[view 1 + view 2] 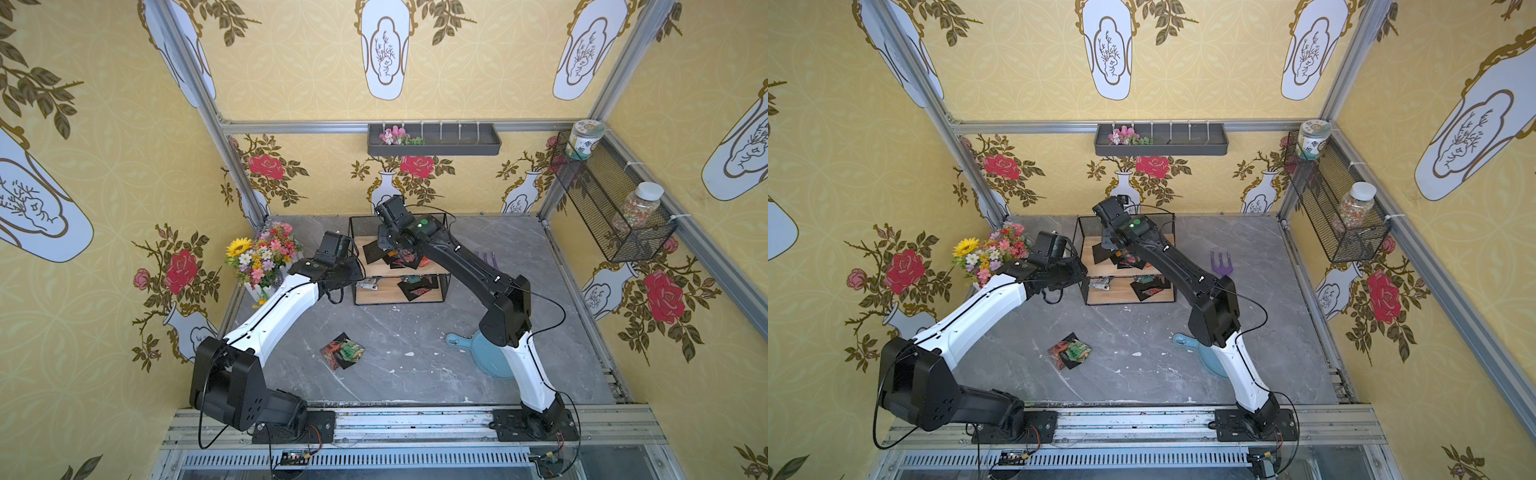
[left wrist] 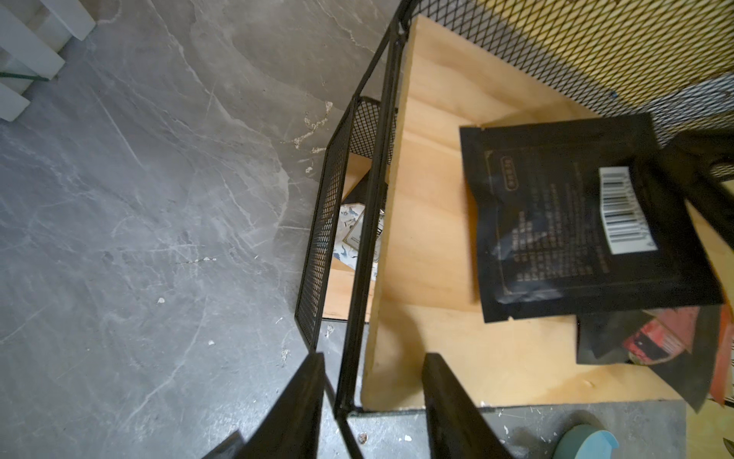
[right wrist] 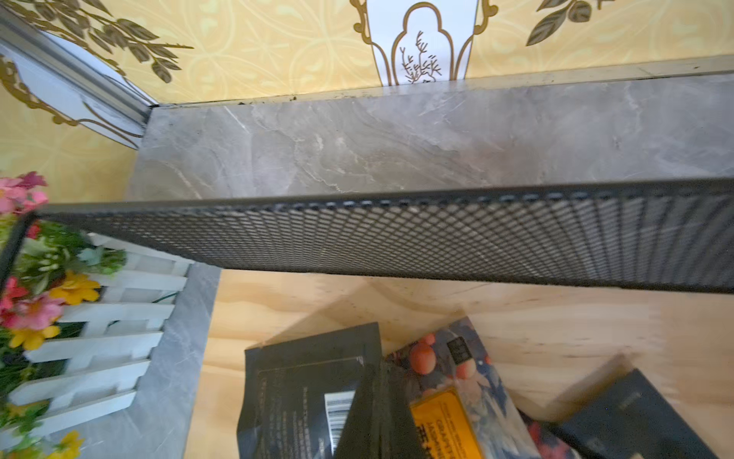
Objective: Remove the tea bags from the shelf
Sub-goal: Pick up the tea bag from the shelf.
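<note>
The shelf (image 1: 400,272) sits back-centre on the grey table (image 1: 415,374), with two wooden tiers, a black wire frame and a mesh back. The right gripper (image 3: 376,381) is low over the top tier, fingers closed and pinching the edge of the black barcode tea bag (image 2: 576,222). That bag looks tilted up off the board in the left wrist view. The orange-label tea bag (image 3: 445,413) lies right against the closed fingers, with more dark sachets overlapping beside it on the same tier. The left gripper (image 2: 373,357) is at the shelf's left end, with its fingers (image 2: 302,405) apart and straddling the frame wire at the top tier's front corner. I can't tell if they touch the wire. On the lower tier there is a whitish tea bag (image 1: 368,284) at the left end and black red-print sachets (image 1: 417,287) further right. A small pile of tea bags (image 1: 341,352) lies on the table in front, well apart from the shelf and between the two arms, in both top views. A flower bunch (image 1: 262,257) in a white picket box stands just left of the shelf. A blue scoop (image 1: 486,353) lies partly under the right arm, and a purple fork (image 1: 1221,264) is on the table right of the shelf.
</note>
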Controlling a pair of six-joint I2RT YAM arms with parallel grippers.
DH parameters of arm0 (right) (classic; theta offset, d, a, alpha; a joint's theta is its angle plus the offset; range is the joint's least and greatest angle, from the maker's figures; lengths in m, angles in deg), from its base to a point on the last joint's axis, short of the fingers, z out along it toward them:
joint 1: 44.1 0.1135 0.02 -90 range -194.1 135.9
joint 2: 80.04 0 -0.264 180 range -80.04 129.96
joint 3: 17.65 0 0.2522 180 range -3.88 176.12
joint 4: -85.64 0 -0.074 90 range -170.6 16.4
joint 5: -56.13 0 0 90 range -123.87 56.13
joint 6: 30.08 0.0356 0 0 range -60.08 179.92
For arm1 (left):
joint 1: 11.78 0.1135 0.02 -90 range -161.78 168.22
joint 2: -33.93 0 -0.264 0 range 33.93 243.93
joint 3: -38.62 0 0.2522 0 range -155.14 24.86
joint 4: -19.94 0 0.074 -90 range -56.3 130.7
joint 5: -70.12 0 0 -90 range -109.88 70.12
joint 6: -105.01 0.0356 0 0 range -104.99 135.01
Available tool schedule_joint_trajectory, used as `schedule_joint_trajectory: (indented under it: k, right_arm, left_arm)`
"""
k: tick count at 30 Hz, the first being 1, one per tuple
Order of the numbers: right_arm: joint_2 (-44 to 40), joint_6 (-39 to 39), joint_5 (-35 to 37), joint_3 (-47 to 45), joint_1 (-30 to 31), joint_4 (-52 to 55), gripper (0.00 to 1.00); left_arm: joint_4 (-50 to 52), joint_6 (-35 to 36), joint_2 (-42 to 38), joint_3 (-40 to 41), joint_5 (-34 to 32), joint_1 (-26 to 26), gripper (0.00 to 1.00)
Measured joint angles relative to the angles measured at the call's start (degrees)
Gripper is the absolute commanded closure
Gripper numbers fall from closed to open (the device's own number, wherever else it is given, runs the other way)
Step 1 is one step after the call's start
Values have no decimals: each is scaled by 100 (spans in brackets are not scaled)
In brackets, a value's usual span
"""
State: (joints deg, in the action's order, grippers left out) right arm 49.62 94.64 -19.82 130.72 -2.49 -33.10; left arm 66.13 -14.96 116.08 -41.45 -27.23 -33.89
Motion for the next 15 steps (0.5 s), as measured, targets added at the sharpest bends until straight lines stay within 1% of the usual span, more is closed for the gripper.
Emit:
schedule_joint_trajectory:
  k: [15]
  right_arm:
    - [-254,450,-485,-11,-184,-107,100]
  left_arm:
    - [39,-2,13,-24,7,0,55]
